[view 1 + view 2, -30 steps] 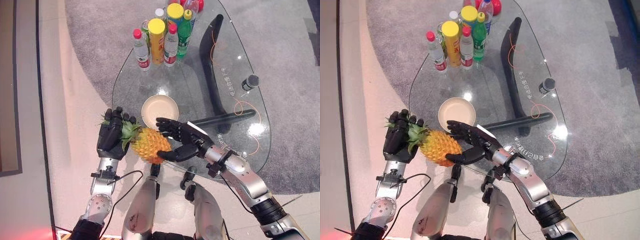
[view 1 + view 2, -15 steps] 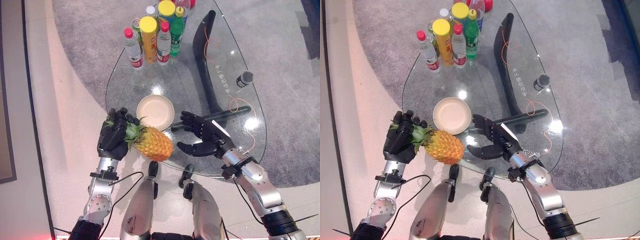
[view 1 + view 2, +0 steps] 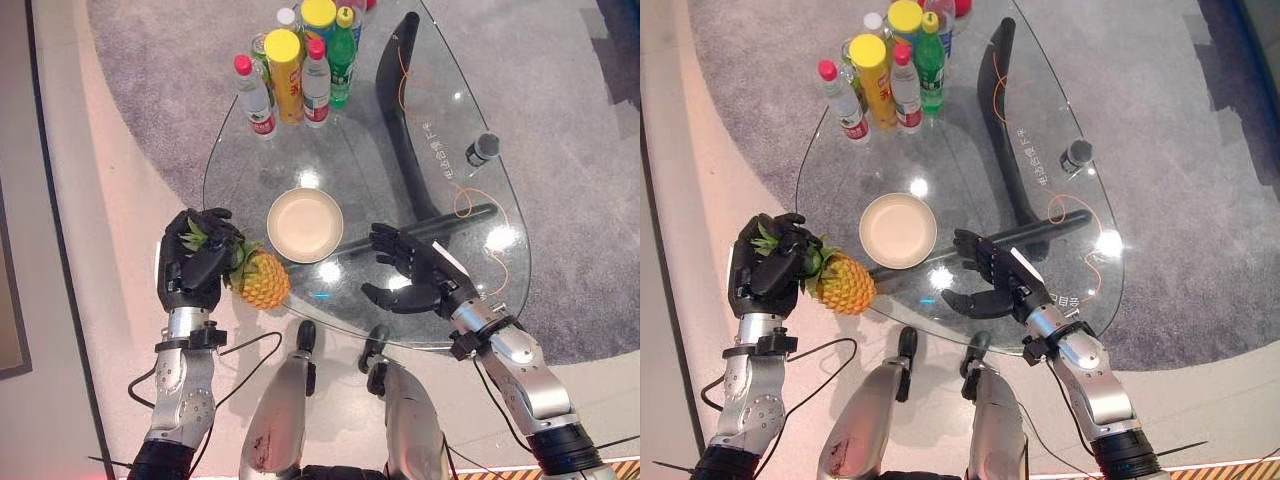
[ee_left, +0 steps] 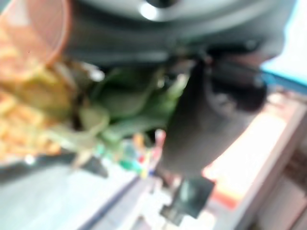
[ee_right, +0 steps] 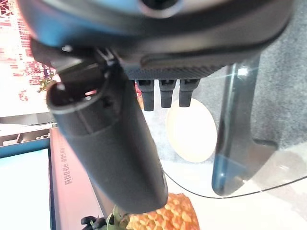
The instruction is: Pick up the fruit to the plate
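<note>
— Pineapple (image 3: 262, 281): where do you have it?

— Your left hand (image 3: 192, 262) has it by the leafy crown, fingers curled round the leaves, with the yellow body sticking out sideways toward the table (image 3: 380, 150). It hangs just off the near left rim of the glass, not over the plate (image 3: 305, 224). The left wrist view shows the green leaves tucked against the dark palm, which fits that hold.

— Why the crown and not the body?

— My guess is the body is too wide for one hand to wrap, so the leaves serve you as a handle. The price is a fruit that hangs level from one end and may swing or slip as you carry it.

— And your right hand (image 3: 412, 275)?

— It floats above the near part of the glass, just right of the plate, palm turned toward the fruit, fingers spread and loosely bent, thumb low. It holds nothing. It sits well apart from the pineapple, so I judge it is standing by to steady the far end if you need it.

— What is left?

— You have the plate bare, in the middle of the table, with the bottles (image 3: 290, 68) grouped at the far end, well clear. Bring your left arm inward over the rim before you lower the fruit.
</note>
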Robot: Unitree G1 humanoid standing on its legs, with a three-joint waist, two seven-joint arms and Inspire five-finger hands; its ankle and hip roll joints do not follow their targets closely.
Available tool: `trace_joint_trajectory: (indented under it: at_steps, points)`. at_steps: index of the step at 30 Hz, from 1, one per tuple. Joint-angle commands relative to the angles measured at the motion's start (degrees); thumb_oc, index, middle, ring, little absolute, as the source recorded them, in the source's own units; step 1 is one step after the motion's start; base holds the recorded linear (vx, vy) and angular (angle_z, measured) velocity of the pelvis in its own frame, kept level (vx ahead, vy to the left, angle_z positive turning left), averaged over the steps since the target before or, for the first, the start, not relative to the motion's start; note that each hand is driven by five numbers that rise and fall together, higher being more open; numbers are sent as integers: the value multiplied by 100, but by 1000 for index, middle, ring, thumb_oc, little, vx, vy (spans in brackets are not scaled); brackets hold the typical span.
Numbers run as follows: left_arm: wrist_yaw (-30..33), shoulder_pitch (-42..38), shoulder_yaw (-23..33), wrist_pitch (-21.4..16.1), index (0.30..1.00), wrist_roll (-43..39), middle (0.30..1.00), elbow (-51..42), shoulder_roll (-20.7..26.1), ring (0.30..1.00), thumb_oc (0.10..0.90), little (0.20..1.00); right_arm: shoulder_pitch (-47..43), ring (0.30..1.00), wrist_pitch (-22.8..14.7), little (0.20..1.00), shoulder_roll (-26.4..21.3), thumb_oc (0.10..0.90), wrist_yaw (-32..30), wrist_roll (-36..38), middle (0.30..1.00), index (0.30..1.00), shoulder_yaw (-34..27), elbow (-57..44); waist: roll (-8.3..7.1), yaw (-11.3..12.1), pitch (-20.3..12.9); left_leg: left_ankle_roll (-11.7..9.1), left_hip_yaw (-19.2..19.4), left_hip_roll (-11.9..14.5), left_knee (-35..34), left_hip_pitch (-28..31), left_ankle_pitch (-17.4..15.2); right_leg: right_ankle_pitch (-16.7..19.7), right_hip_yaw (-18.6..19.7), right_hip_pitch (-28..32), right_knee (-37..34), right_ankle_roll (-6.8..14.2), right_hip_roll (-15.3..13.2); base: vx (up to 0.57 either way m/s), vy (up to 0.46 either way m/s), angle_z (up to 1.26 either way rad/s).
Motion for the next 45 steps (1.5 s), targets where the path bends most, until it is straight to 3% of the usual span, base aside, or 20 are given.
trace_joint_trajectory:
  at_steps: [1,15,28,37,45]
  points:
    - [252,-507,280,-935,300,713,300,-691,203,300,100,200,-203,900,-327,900,-258,800,89,320,900,900,78,-707,132,-145,-151,94,104,-184,283,-79,-260,243,67,-67,511,194,293,16,22,-12]
    - [1075,-1318,-143,-1310,300,1763,300,-315,341,300,100,200,-494,900,236,900,-284,800,574,518,900,900,831,-339,164,-321,-151,51,269,-101,461,-459,-256,197,239,-508,617,207,325,4,27,-7]
    - [1835,-2320,-360,-1476,300,2366,300,323,430,300,100,200,-1071,900,711,900,-171,800,566,727,900,900,1446,134,121,-502,-151,0,445,-42,606,-1045,-218,286,391,-1112,658,195,413,-10,31,-6]
    - [2544,-2874,-405,-1759,300,2982,300,799,590,300,100,200,-1374,900,823,900,-182,800,592,838,900,900,1681,354,97,-631,-151,-34,555,-18,587,-1435,-179,349,503,-1538,609,167,510,-11,53,-8]
    - [3260,-3382,-471,-1788,300,3410,300,1381,659,300,100,200,-1721,900,980,900,-158,800,531,896,900,900,1894,509,95,-728,-151,-71,620,-79,589,-1822,-130,422,562,-1933,576,118,603,-4,63,-3]
